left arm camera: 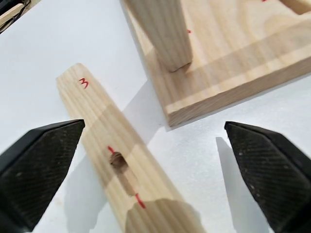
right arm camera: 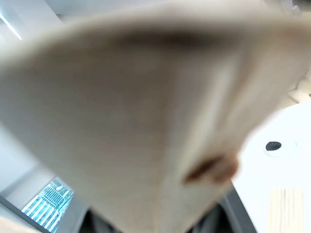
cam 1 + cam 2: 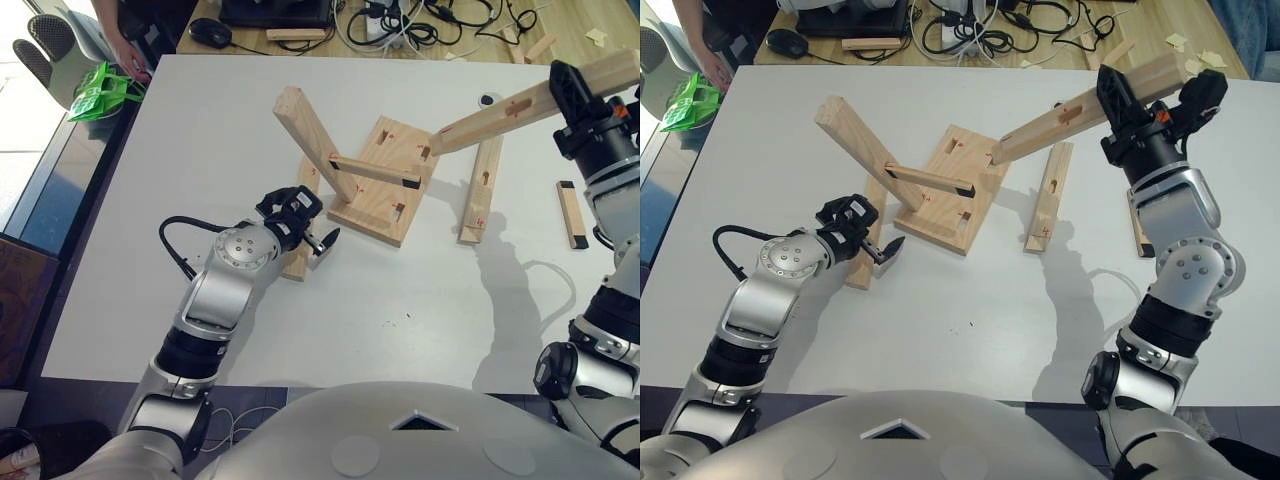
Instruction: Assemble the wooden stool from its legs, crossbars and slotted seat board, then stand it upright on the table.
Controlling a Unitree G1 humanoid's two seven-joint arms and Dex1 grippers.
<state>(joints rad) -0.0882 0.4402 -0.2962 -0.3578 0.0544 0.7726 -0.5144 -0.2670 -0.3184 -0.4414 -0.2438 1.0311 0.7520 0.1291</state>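
LEFT: hovered over flat leg [image 1: 121, 165], left fingers [image 1: 43, 165] apart, beside seat board [image 3: 385, 190] | RIGHT: gripped raised leg [image 3: 500, 112] in right fingers [image 3: 1120, 105], tip at board

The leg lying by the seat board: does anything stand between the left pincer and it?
Nothing visible does. The open left pincer hangs over the leg; the seat board lies close beside it.

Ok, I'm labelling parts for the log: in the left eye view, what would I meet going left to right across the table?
left gripper → seat board → loose leg lying flat → short crossbar
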